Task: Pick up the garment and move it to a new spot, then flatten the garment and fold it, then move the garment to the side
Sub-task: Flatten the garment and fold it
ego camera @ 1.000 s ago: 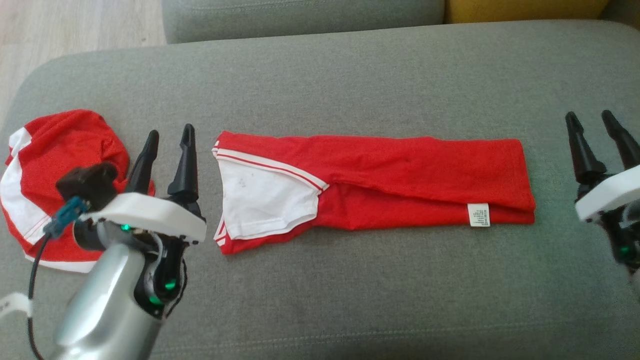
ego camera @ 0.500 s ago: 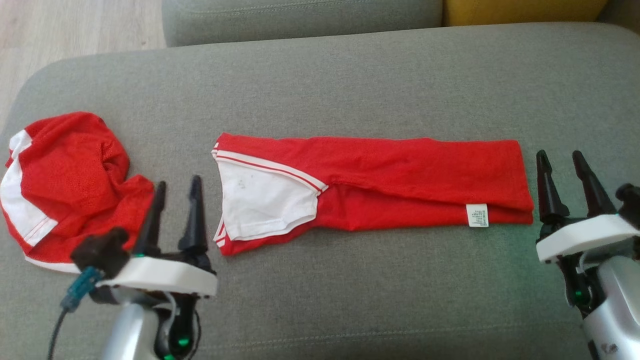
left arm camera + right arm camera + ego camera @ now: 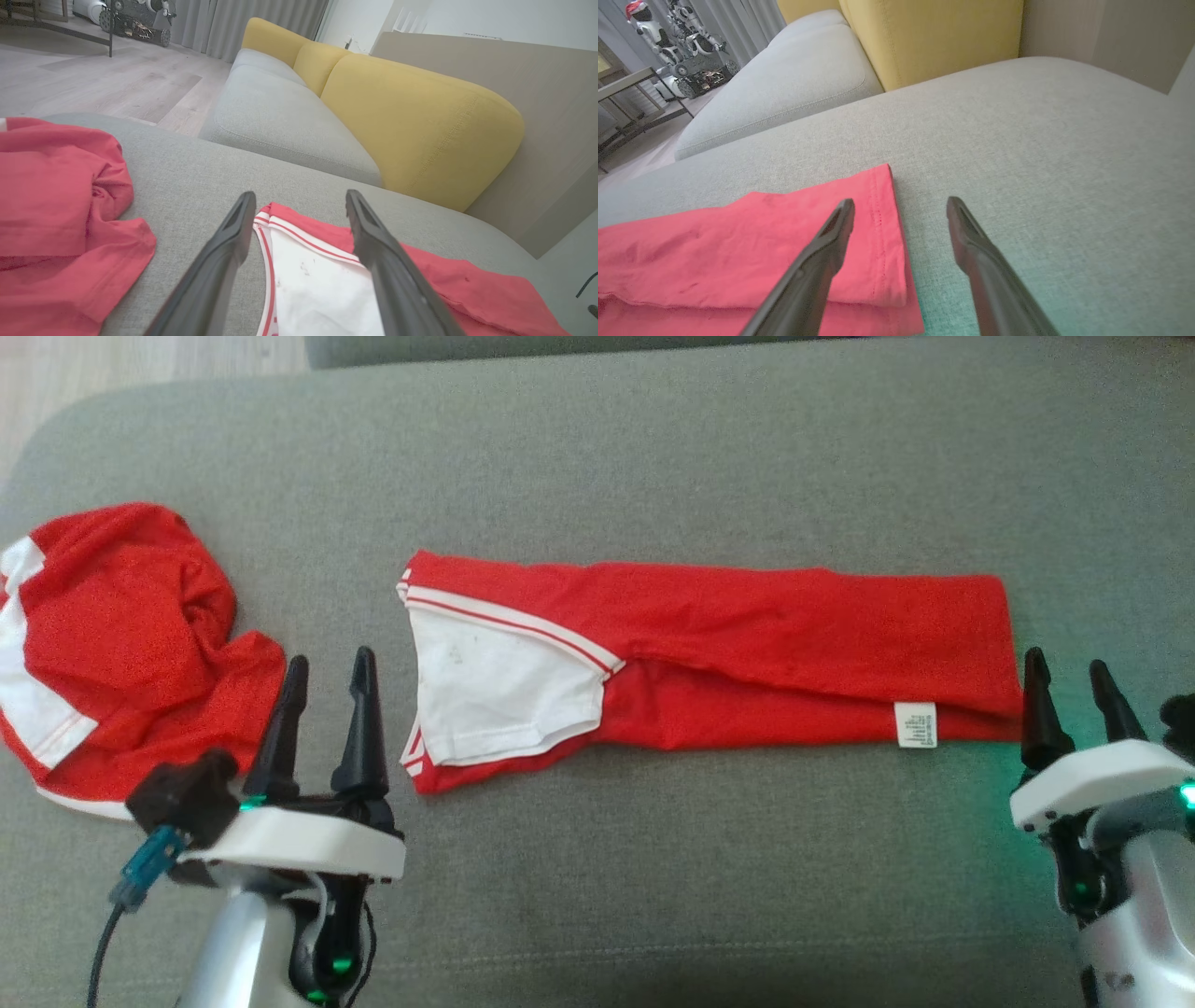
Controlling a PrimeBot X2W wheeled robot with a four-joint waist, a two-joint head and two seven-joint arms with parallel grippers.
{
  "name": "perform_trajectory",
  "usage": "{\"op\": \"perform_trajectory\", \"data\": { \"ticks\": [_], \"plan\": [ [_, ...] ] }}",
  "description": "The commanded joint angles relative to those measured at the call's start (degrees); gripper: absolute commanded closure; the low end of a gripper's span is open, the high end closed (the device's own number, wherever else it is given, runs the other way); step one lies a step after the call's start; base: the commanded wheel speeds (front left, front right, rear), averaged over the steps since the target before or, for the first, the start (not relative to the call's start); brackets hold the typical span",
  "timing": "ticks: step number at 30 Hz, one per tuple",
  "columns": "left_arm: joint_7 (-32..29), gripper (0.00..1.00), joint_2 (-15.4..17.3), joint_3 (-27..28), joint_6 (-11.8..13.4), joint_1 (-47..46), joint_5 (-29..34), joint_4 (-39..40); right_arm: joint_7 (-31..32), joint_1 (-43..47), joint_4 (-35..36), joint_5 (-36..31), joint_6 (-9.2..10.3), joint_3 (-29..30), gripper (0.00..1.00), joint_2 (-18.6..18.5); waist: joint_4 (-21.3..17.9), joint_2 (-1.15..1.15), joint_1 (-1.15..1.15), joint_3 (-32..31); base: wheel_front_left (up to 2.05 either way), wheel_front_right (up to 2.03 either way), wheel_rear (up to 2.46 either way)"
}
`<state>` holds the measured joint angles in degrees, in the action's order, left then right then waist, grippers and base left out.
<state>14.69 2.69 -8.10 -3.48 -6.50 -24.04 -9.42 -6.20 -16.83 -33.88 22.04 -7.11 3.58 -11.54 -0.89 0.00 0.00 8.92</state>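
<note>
The garment [image 3: 747,658] is a red shirt with a white panel and white trim, folded into a long flat strip across the grey cushion [image 3: 653,476]. My left gripper [image 3: 327,670] stands open just off the garment's near left corner [image 3: 289,242], nothing between its fingers. At the strip's right end [image 3: 859,233] my right gripper [image 3: 1069,675] is open, its left finger over the red hem and its right finger over bare cushion. A small white label [image 3: 916,724] hangs at the strip's near right edge.
A second red and white garment [image 3: 112,644] lies bunched at the cushion's left end [image 3: 56,210]. Yellow back cushions [image 3: 411,121] and another grey seat [image 3: 784,84] stand beyond. Wooden floor [image 3: 93,79] lies past the cushion's left edge.
Both grippers have drawn back toward the cushion's near side and stayed open. The head view has tilted down slightly. The folded garment lies as before.
</note>
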Motion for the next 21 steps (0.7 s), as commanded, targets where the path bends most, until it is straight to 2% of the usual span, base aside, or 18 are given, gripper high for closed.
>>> {"op": "perform_trajectory", "data": {
  "ticks": [1,12,15,16,17,18,21],
  "plan": [
    [0.3,0.0,0.2,1.4,0.2,-3.0,-0.3,2.1,0.3,-2.9,1.2,-0.7,-0.37,-0.5,0.0,0.0,0.3,0.0,0.0,1.2,0.0,0.0,0.0],
    [0.3,0.0,0.2,0.1,0.3,-4.8,-0.4,2.1,6.6,-9.2,-10.8,-4.2,-0.37,5.1,0.0,2.7,1.8,0.0,0.0,4.4,0.0,0.0,0.0],
    [0.3,0.0,0.2,0.2,0.4,-5.1,-0.6,2.1,8.0,-10.2,-13.1,-4.1,-0.37,5.0,0.0,3.4,2.0,0.0,0.0,4.7,0.0,0.0,0.0],
    [0.3,0.0,0.2,0.1,0.5,-5.1,-0.6,2.1,8.6,-10.4,-13.5,-3.3,-0.37,4.7,0.04,3.7,2.0,0.0,0.0,4.8,0.0,0.0,0.0],
    [0.3,0.0,0.2,0.1,0.5,-5.2,-0.6,2.1,9.0,-10.6,-13.7,-2.6,-0.37,4.3,0.71,3.8,2.1,0.0,0.0,4.8,0.0,0.0,0.0],
    [0.3,0.0,0.2,0.0,0.5,-5.2,-0.6,2.0,9.2,-10.6,-13.9,-2.1,-0.37,3.8,1.0,3.7,2.1,0.0,0.0,4.7,0.0,0.0,0.0],
    [0.3,0.0,0.2,-0.2,0.5,-5.1,-0.5,1.8,9.3,-10.4,-14.1,-0.8,-0.37,2.6,1.0,3.1,2.0,0.0,0.0,4.4,0.0,0.0,0.0]
  ]
}}
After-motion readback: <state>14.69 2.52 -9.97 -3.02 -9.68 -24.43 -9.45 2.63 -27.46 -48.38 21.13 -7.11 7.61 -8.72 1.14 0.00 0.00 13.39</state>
